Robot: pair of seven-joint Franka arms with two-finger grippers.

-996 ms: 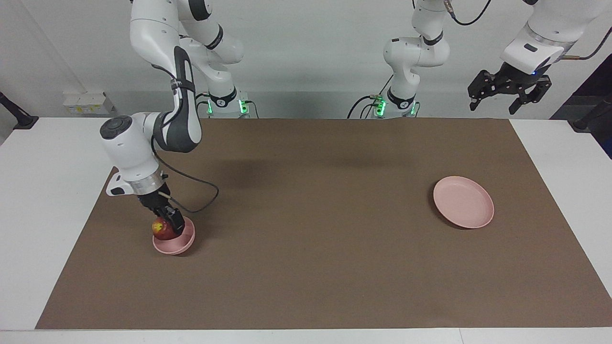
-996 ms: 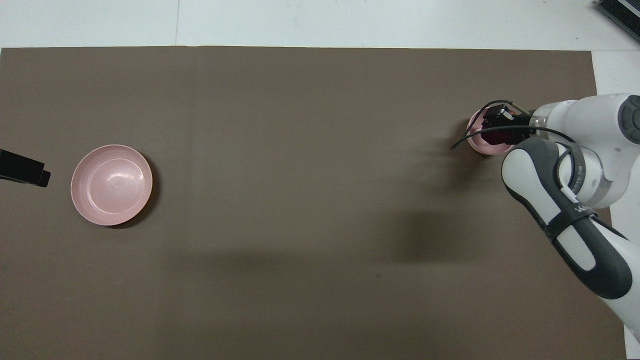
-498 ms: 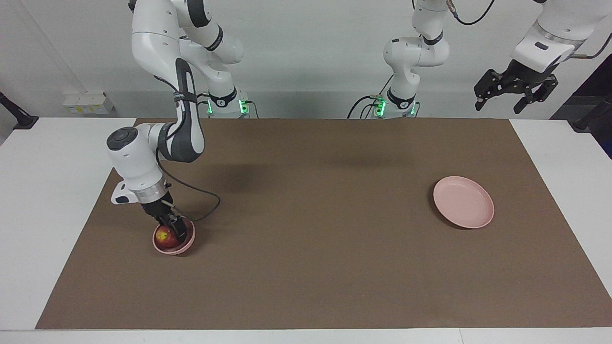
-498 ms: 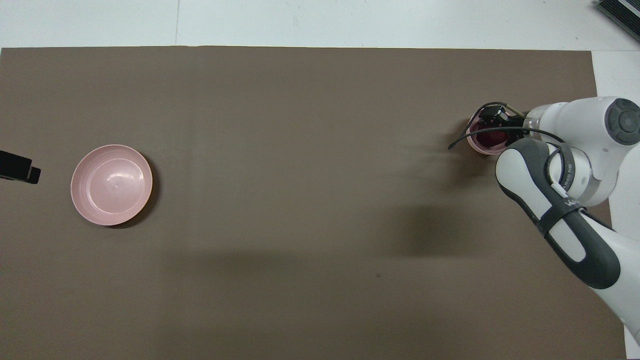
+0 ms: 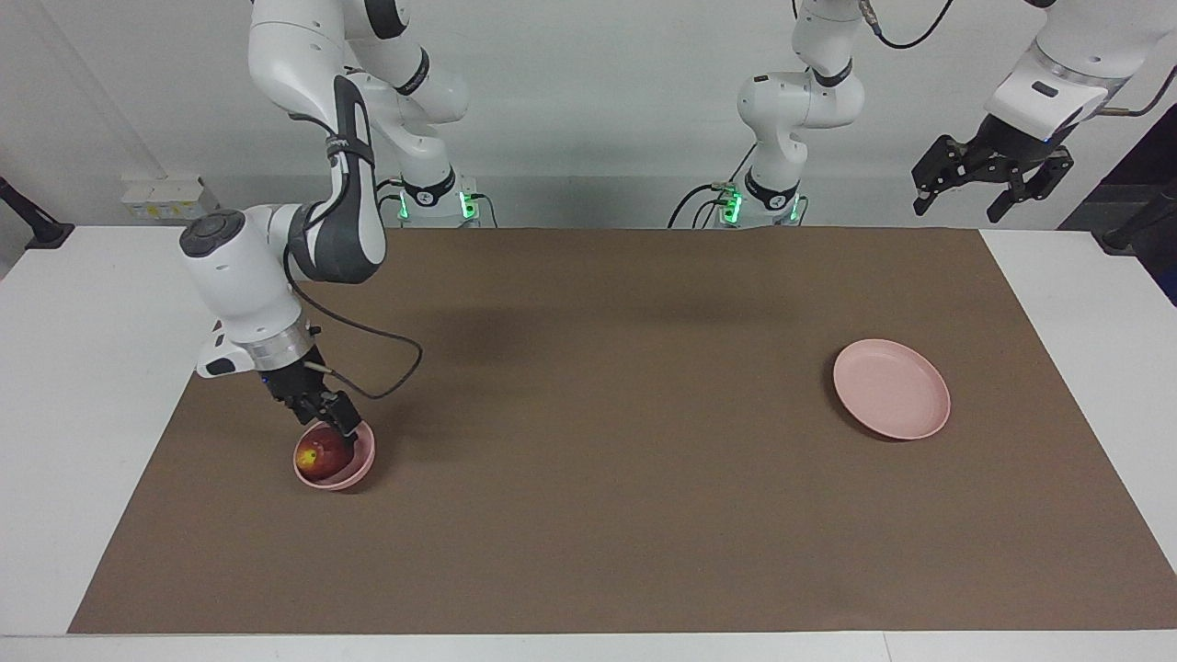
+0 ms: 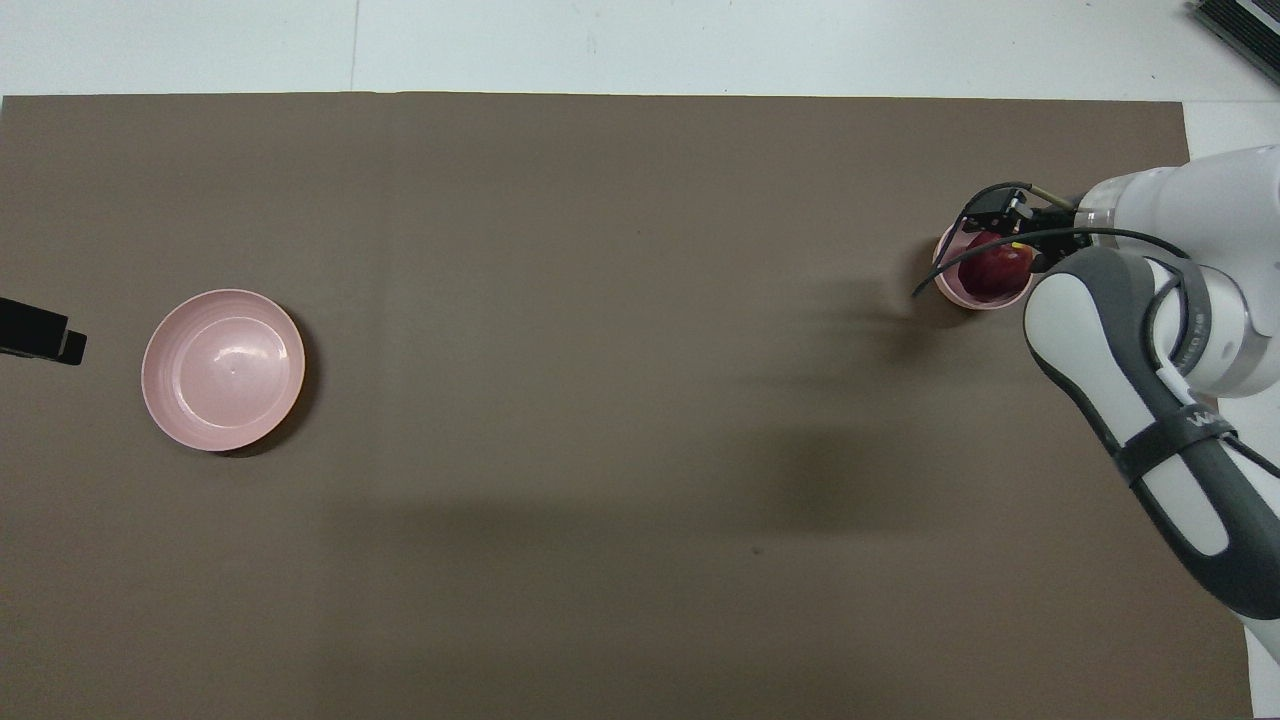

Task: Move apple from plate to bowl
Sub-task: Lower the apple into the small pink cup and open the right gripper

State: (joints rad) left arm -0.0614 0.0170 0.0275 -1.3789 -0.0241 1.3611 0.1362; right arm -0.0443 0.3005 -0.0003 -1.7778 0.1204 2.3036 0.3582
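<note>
Look at the bowl (image 5: 335,457) near the right arm's end of the brown mat (image 5: 588,515): the apple (image 5: 317,455) now sits inside it, and it was still pinched in the air over the bowl a moment ago. The right gripper (image 5: 331,418) has let go, and its fingers are spread apart. It has lifted a little and now hangs just above the bowl's rim, on the side nearer the robots. You may not be able to tell if a fingertip still brushes the rim, because the view there is crowded. This means the main job looks done, and the arm only needs to pull up and away. The plate (image 5: 891,387) lies bare near the left arm's end of the mat, well apart from the bowl. The left gripper (image 5: 991,179) waits high up past that end of the table, with its fingers spread and nothing in them. A black cable (image 5: 386,368) loops beside the right gripper. Nothing else stands in the way of the lift.
</note>
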